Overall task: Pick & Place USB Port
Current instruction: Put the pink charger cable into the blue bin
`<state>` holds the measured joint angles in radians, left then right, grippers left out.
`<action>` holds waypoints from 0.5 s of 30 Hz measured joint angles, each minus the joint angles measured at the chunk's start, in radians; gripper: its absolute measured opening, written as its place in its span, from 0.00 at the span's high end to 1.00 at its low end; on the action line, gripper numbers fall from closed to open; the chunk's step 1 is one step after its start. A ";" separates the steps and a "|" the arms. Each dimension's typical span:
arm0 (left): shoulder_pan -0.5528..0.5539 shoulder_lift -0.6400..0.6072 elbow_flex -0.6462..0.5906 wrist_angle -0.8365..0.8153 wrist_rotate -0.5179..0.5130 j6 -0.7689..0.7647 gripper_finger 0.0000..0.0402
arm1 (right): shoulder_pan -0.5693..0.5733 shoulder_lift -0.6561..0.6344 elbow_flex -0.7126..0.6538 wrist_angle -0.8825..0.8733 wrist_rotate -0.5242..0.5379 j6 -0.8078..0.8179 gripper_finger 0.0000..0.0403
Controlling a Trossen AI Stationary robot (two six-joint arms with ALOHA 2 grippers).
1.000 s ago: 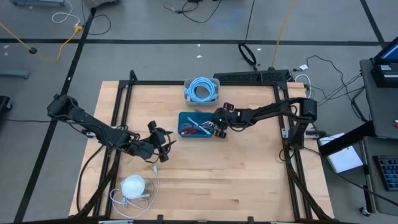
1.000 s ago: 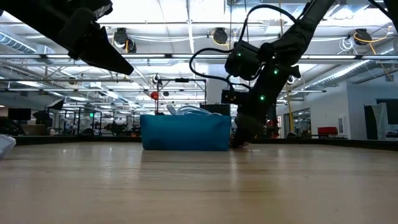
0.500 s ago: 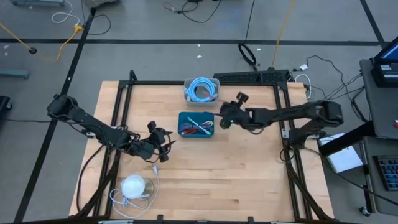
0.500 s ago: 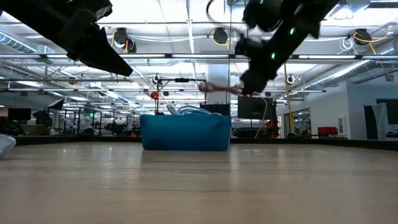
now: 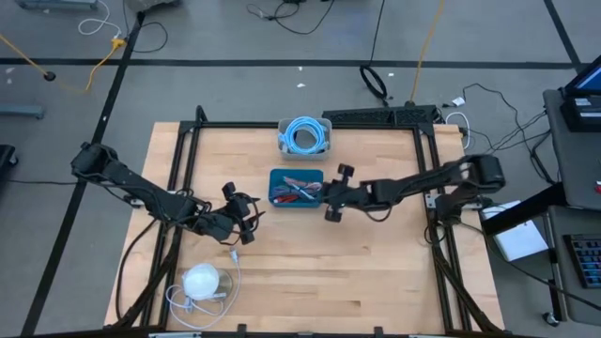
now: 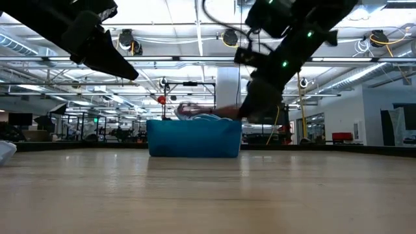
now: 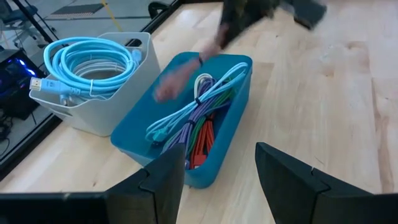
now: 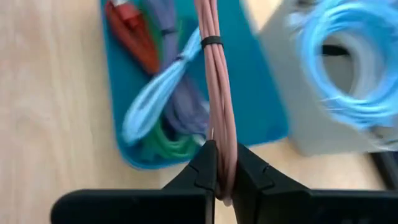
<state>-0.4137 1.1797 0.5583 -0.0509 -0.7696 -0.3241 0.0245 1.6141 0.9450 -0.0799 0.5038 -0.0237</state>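
Right gripper [image 8: 222,180]: fingers pinching a banded pink cable bundle [image 8: 216,93] over the blue plastic bin [image 5: 279,199], mid-worktop. Left gripper [image 7: 217,180]: fingers spread, empty, toward the worktop's left edge.

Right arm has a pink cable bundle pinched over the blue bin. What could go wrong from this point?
1. The right gripper is shut on the pink cable bundle only near one end, so the bundle might slip out or swing as it travels.
2. The bundle hangs over the blue bin, where other cables lie tangled; it could snag one and drag it out.
3. The white bin of light-blue cable stands right beside, and a wide swing might clip it.
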 joint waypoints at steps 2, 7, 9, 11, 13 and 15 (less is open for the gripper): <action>0.001 0.000 0.000 0.000 -0.004 0.000 0.51 | 0.009 0.044 0.017 0.004 0.000 0.006 0.97; 0.002 0.000 0.000 -0.007 -0.021 0.000 0.51 | 0.035 0.097 0.086 -0.005 -0.008 -0.012 0.97; 0.003 0.000 0.000 -0.012 -0.021 0.000 0.51 | 0.039 0.108 0.115 -0.006 -0.013 -0.021 0.97; 0.003 0.000 0.000 -0.017 -0.020 -0.002 0.51 | 0.039 0.109 0.131 -0.013 -0.015 -0.022 0.97; 0.003 0.000 0.000 -0.033 -0.020 -0.011 0.51 | 0.037 0.107 0.143 -0.007 -0.010 -0.029 0.97; 0.003 0.000 0.000 -0.034 -0.017 -0.016 0.51 | 0.036 0.107 0.148 -0.008 -0.009 -0.030 0.97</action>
<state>-0.4107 1.1801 0.5583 -0.0853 -0.7868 -0.3405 0.0608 1.7214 1.0934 -0.0879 0.4951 -0.0534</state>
